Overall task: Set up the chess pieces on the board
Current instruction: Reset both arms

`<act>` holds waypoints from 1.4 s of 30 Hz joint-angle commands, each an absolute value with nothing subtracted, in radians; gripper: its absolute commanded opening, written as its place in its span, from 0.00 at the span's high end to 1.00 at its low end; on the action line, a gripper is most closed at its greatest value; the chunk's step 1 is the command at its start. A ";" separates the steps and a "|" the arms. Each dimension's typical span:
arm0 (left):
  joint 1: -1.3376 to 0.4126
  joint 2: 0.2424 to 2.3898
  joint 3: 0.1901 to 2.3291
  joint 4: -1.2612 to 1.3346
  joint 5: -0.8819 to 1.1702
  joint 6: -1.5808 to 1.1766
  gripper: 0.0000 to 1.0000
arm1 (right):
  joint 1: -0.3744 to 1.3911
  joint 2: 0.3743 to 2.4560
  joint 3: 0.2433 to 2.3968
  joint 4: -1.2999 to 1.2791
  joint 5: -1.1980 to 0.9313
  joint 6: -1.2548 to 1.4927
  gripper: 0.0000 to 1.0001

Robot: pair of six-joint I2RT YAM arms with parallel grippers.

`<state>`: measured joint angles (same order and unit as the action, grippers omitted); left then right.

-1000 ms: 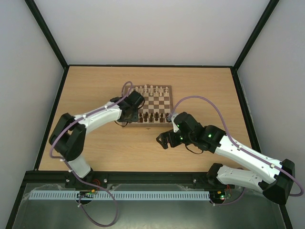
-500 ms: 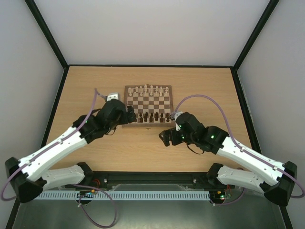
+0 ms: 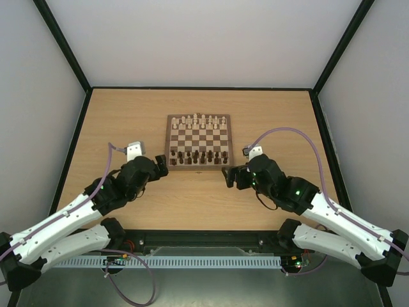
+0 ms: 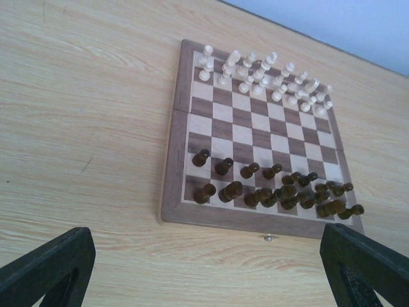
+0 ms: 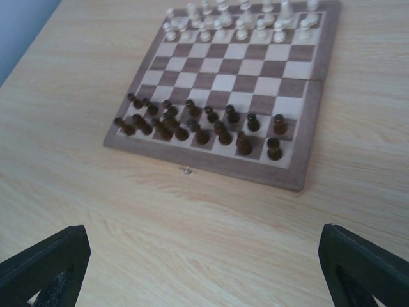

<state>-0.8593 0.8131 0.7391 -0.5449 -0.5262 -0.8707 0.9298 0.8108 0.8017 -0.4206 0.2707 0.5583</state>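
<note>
The board (image 3: 199, 165) lies at the middle of the table, and the dark chess pieces (image 3: 201, 155) stand on its two near rows. The left wrist view shows the same pieces (image 4: 275, 188) upright on the board (image 4: 176, 160), some crowded at the right. They appear again (image 5: 198, 125) in the right wrist view, on the board (image 5: 307, 128). My left gripper (image 3: 156, 167) hangs open over bare table just off the near left corner, its jaws (image 4: 208, 275) wide and empty. My right gripper (image 3: 230, 176) is open off the near right corner, with nothing in it (image 5: 204, 268).
Cream-white chessmen (image 3: 201, 119) fill the board's two far rows. A small metal clasp (image 4: 269, 238) sticks out of the board's near edge. Black frame rails run along the table's sides. Both arms reach in from the near edge.
My left arm drew back from the board's near left corner toward the near left, and its gripper opened wide. My right gripper drifted slightly right, staying open.
</note>
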 commanded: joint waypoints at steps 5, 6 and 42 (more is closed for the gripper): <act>-0.865 0.640 0.646 -0.361 -0.615 -0.746 0.01 | 0.932 0.824 0.769 -0.327 0.488 0.566 0.01; -0.865 0.622 0.619 -0.319 -0.626 -0.714 0.01 | 0.933 0.830 0.775 -0.321 0.499 0.560 0.01; -0.325 0.887 0.239 0.531 -0.621 -0.339 0.00 | 0.111 1.160 0.224 0.912 0.624 0.335 0.01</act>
